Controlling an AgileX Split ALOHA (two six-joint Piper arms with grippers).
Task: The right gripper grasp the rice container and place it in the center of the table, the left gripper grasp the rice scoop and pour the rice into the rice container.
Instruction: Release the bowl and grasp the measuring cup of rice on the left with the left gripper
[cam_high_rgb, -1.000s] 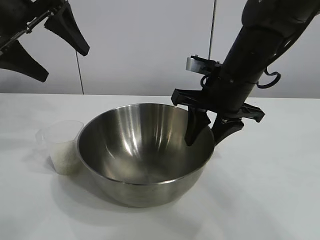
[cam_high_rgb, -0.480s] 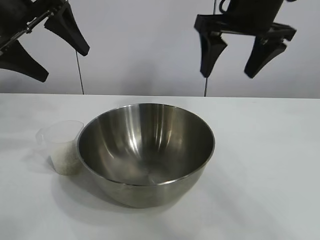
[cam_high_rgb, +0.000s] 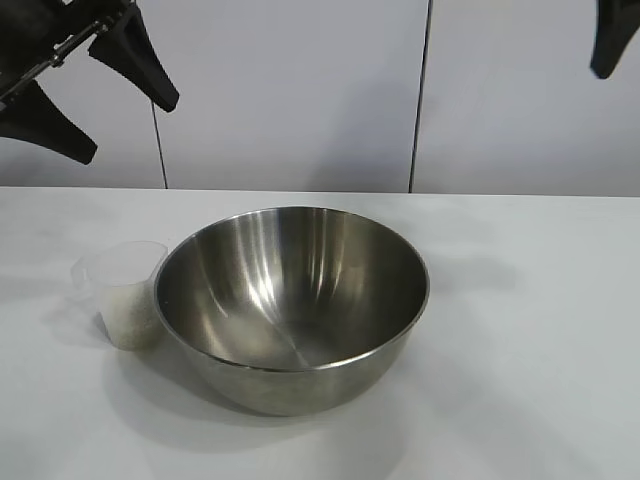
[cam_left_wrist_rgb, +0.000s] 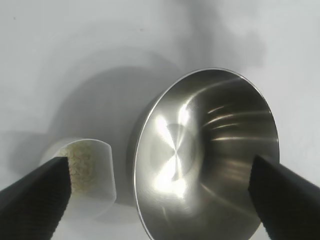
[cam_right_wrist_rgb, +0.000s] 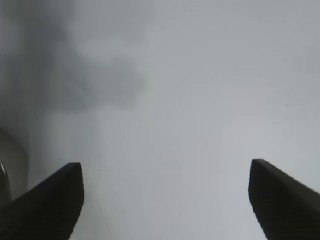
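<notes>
The large shiny steel rice container (cam_high_rgb: 292, 305) sits mid-table (cam_high_rgb: 540, 330), free of the right gripper (cam_right_wrist_rgb: 165, 200), whose fingers are spread and empty. The left gripper (cam_left_wrist_rgb: 160, 195) hangs with fingers wide above the small clear plastic rice scoop (cam_high_rgb: 127, 293), which sits close to the container's side; it should descend onto the scoop, clamp gently, then tip the white rice (cam_high_rgb: 130, 318) slowly over the rim.

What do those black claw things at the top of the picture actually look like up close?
The left gripper has two matte black fingers, broad at the root and tapering to blunt points, joined by a black crossbar with silvery metal fittings. From the wrist cameras they are blurred dark shapes. Only one black fingertip of the right gripper shows from outside.
</notes>
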